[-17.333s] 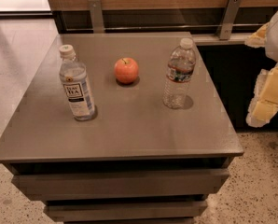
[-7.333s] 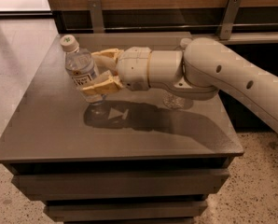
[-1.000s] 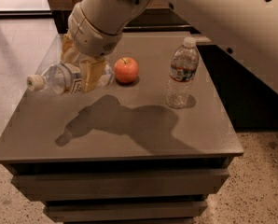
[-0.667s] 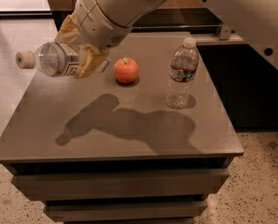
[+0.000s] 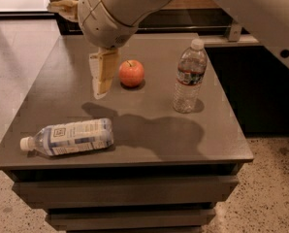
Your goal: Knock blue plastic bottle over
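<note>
Camera view: bottle (image 5: 74, 136) flat, front-left of gripper (image 5: 75, 49)

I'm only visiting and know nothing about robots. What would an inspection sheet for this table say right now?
Surface: grey table, with the arm's shadow across the middle.
Job's things: blue plastic bottle lies on its side near the front-left edge, cap pointing left.
Clutter: apple mid-table; ribbed water bottle standing upright to the right.
Grippers: gripper open, holding nothing, above the table's back-left area, well apart from the fallen bottle.
Cables: nothing seen.
Surroundings: speckled floor around the table.
</note>
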